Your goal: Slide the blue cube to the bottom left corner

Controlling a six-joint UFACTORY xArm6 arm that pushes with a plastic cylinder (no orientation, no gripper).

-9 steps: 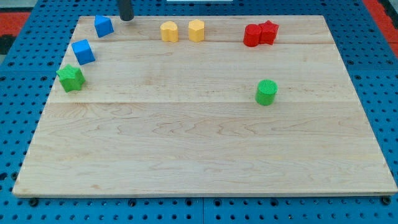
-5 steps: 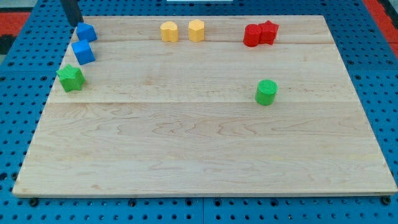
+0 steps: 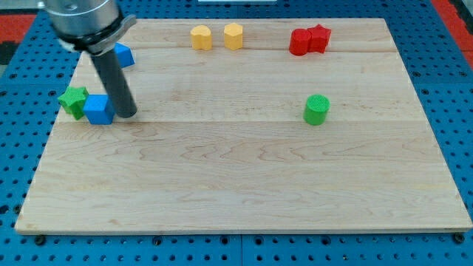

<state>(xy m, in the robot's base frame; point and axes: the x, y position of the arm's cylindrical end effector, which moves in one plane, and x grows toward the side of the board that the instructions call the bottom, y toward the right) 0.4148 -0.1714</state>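
A blue cube (image 3: 98, 109) sits near the board's left edge, touching a green star block (image 3: 74, 100) on its left. My tip (image 3: 126, 114) rests on the board just right of the blue cube, close to or touching its right side. A second blue block (image 3: 123, 55) lies higher up, partly hidden behind the rod. The wooden board's bottom left corner (image 3: 33, 218) is far below the cube.
Two yellow blocks (image 3: 201, 37) (image 3: 233, 35) sit at the top middle. Two red blocks (image 3: 301, 42) (image 3: 319, 36) touch each other at the top right. A green cylinder (image 3: 316, 109) stands right of centre.
The rod came from the top left corner down to the cube's right side. The blue cube moved down, the green star shifted left, and the other blue block moved right.
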